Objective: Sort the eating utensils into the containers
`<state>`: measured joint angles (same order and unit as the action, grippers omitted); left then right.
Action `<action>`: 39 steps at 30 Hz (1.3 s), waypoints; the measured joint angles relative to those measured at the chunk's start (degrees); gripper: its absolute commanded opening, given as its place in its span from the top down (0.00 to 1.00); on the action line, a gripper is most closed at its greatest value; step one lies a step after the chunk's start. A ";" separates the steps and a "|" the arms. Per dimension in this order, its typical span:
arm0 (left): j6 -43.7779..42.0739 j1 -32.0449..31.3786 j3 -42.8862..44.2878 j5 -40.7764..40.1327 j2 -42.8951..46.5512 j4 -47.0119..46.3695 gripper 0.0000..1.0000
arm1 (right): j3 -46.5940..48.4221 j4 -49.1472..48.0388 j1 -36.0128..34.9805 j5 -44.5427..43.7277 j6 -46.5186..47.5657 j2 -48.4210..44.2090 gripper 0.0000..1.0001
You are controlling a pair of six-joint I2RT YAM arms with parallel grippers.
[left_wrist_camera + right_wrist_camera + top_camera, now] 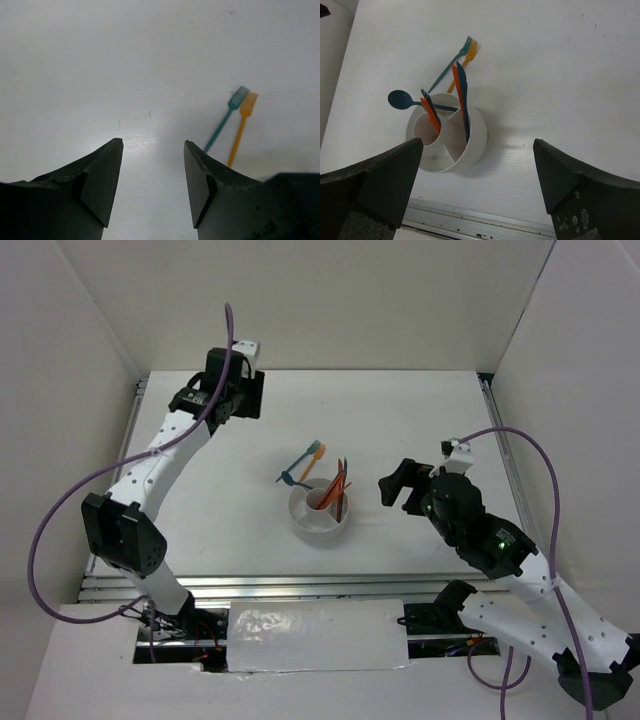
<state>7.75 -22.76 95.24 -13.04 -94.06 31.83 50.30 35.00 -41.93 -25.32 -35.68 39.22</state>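
Both jaws parted; left arm (150, 470) stretched far, right arm (490, 540) bent

Bright, even, diffuse light from above in all views. Top view sharp; white table (420, 420) near blown out, little texture. Right wrist view: soft faint shadow beside holder (472, 137), toward near edge. Left wrist view: mild glare mid-frame, teal fork (224, 122) and orange fork (242, 127) slightly soft. Fingers of left gripper (152, 147) and right gripper (478, 142) underexposed, near-black, blurry toward frame edges.
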 measured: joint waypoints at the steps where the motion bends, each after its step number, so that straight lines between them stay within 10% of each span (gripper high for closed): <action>1: 0.24 2.32 0.48 1.01 -0.74 0.07 0.35 | 0.22 0.20 -0.04 -0.02 0.00 0.37 0.00; 13: -3.10 -0.02 7.67 13.14 -28.00 1.25 0.24 | 7.56 0.68 -0.20 -2.19 0.92 7.82 0.00; 39: -11.82 -3.02 13.73 14.60 -38.01 6.49 0.44 | 12.11 1.27 -0.20 -2.34 0.59 15.30 0.00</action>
<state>-4.08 -25.78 108.97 1.56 -132.07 38.33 62.41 36.27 -42.13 -27.66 -35.09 54.52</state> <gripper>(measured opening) 0.578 0.998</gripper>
